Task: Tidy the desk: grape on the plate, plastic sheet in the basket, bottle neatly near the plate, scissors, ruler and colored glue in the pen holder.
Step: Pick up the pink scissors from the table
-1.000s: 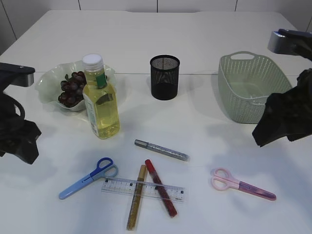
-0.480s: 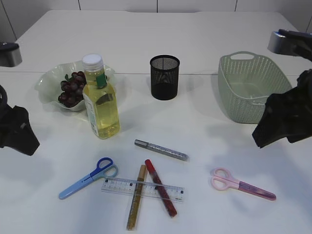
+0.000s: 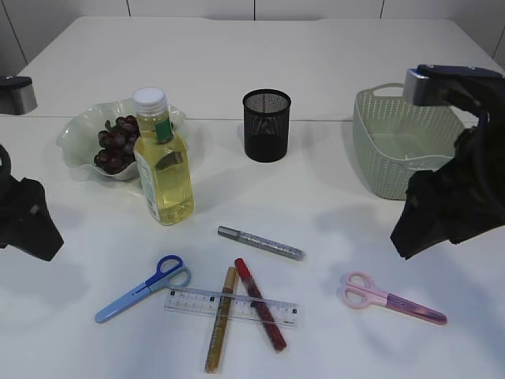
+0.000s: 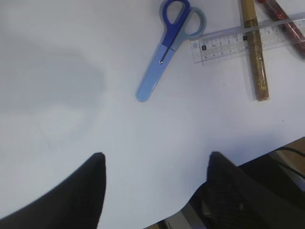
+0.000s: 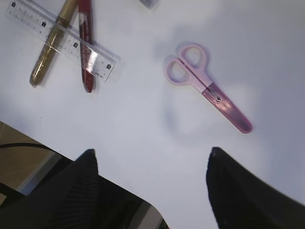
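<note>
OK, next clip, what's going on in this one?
A two-armed robot is tidying a desk, and neither arm is handling anything. The left gripper hangs open over bare table near the blue scissors; the right gripper hangs open above the pink scissors. The grapes are already on the plate, with the bottle beside it. The ruler and the three glue sticks lie loose on the table, and nothing sticks out of the pen holder.
</note>
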Controlling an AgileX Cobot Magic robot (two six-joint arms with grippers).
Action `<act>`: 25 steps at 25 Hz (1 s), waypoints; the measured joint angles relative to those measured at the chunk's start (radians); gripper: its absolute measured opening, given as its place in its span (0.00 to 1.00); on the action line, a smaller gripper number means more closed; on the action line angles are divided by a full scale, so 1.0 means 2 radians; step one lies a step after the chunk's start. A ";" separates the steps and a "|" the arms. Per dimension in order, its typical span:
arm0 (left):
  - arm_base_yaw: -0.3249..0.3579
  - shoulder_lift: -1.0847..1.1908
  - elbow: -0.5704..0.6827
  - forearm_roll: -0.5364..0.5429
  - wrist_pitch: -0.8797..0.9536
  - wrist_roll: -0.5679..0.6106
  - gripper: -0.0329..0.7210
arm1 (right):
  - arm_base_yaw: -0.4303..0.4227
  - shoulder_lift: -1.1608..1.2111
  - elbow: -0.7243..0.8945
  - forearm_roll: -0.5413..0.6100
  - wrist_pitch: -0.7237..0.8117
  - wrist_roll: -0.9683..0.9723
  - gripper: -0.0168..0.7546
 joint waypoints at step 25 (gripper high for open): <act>0.000 0.000 0.000 -0.027 -0.012 0.001 0.61 | 0.052 0.188 -0.003 -0.130 -0.098 -0.194 0.64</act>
